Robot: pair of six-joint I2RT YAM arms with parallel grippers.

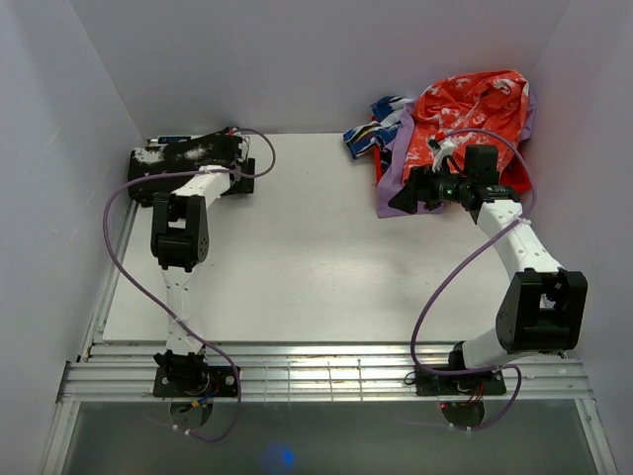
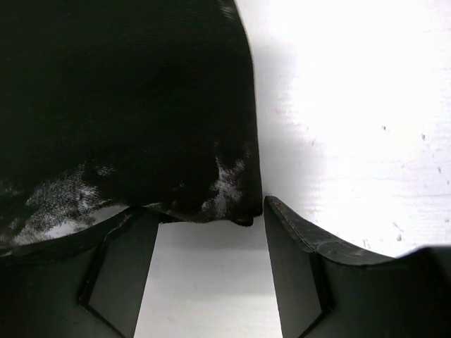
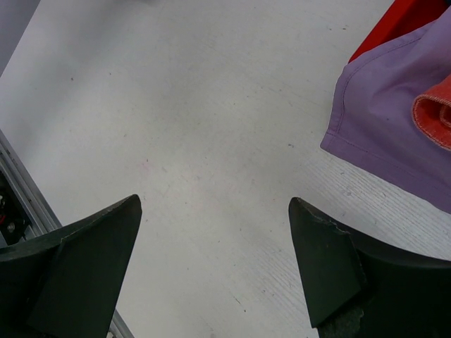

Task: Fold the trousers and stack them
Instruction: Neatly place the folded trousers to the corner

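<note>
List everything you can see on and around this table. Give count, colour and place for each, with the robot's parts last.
trousers: one, black with white blotches, far left corner
red garment: one, orange-red with white speckles, heaped far right
purple cloth: one, under the red garment
patterned cloth: one, blue and white, left of the red garment
table: one, white
left arm, right arm: white and black
left gripper: open, at the trousers' edge
right gripper: open, above bare table
</note>
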